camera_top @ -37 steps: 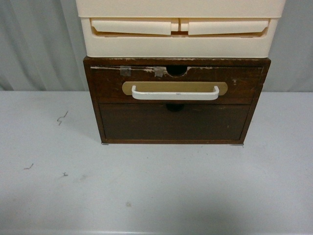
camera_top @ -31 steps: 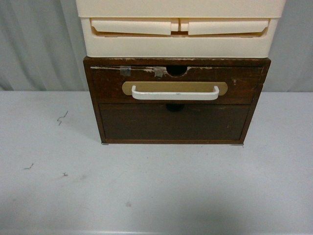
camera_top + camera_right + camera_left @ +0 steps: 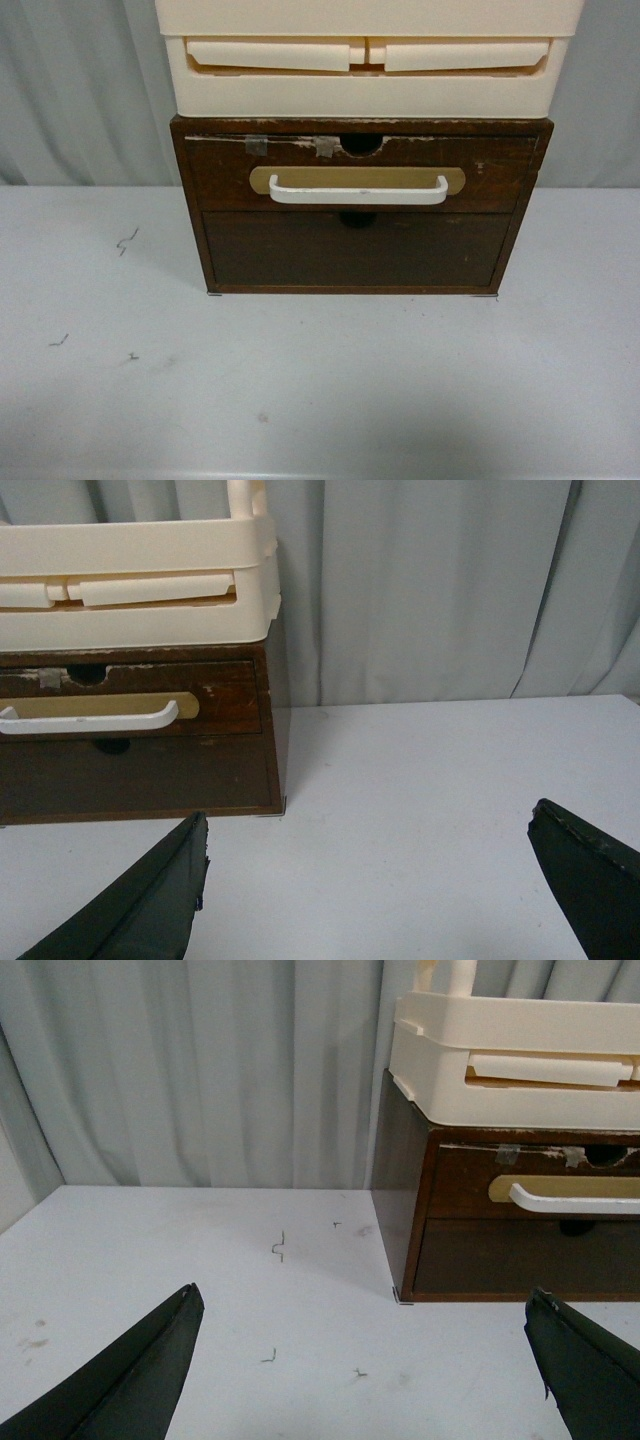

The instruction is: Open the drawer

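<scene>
The drawer (image 3: 220, 175) is the upper one in a dark brown wooden chest, shut flush. It has a white bar handle (image 3: 358, 190) on a tan oval plate, a chipped top edge with tape and a half-round notch. It also shows in the left wrist view (image 3: 460, 1175) and the right wrist view (image 3: 225, 685). Neither arm shows in the front view. My left gripper (image 3: 365, 1305) is open and empty over the table, left of the chest. My right gripper (image 3: 368, 828) is open and empty over the table, right of the chest.
Below the drawer is a plain dark brown drawer front (image 3: 355, 250) with no handle. Cream plastic drawers (image 3: 365, 60) sit on top of the chest. The chest stands on a white table (image 3: 320, 390) with small dark marks. Grey curtains (image 3: 200, 1070) hang behind.
</scene>
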### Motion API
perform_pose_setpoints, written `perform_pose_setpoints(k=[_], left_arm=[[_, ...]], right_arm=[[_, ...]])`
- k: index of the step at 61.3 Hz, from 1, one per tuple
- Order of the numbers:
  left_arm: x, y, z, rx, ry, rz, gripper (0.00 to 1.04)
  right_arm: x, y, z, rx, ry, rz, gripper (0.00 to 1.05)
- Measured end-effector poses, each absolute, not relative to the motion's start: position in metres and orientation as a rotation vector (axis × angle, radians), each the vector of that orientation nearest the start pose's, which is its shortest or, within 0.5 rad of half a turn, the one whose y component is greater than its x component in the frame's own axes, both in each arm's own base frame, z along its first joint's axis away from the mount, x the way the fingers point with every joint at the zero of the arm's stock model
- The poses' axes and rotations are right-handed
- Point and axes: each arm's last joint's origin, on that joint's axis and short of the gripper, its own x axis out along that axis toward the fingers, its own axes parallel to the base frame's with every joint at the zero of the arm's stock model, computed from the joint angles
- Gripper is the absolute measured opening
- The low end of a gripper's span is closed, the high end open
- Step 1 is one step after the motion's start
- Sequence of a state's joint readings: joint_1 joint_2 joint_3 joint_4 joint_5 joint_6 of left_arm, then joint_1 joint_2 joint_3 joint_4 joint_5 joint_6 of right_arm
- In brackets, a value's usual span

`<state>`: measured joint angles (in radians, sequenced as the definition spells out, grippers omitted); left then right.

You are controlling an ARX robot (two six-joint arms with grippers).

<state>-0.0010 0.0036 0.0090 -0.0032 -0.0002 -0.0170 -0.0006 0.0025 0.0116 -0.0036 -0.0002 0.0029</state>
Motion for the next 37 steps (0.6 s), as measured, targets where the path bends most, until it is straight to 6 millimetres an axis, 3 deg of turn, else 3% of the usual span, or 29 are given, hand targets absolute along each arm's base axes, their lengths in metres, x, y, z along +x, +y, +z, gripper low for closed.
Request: perform_pose_setpoints(k=[6,9,17,30,37], left_arm=[[0.097,0.0,0.166,-0.017,-0.002,-0.001,0.98],[0.097,0.0,0.165,-0.02,0.013,0.004,0.98],[0.106,-0.003,0.17,-0.192,0.302,0.075,0.98],[0.155,-0.02,0.199,-0.589,0.296,-0.06,0.98],[0.193,-0.038,0.193,-0.762,0.342,-0.127,0.98]], right_arm=[[0.097,0.0,0.167,0.003,-0.004,0.0,0.98],[0.096,0.0,0.165,0.041,0.144,-0.033,0.98],[0.107,0.001,0.167,0.173,0.409,-0.043,0.98],[0.143,-0.003,0.186,0.499,0.362,0.049,0.98],[0.179,0.004,0.185,0.693,0.352,0.145,0.98]])
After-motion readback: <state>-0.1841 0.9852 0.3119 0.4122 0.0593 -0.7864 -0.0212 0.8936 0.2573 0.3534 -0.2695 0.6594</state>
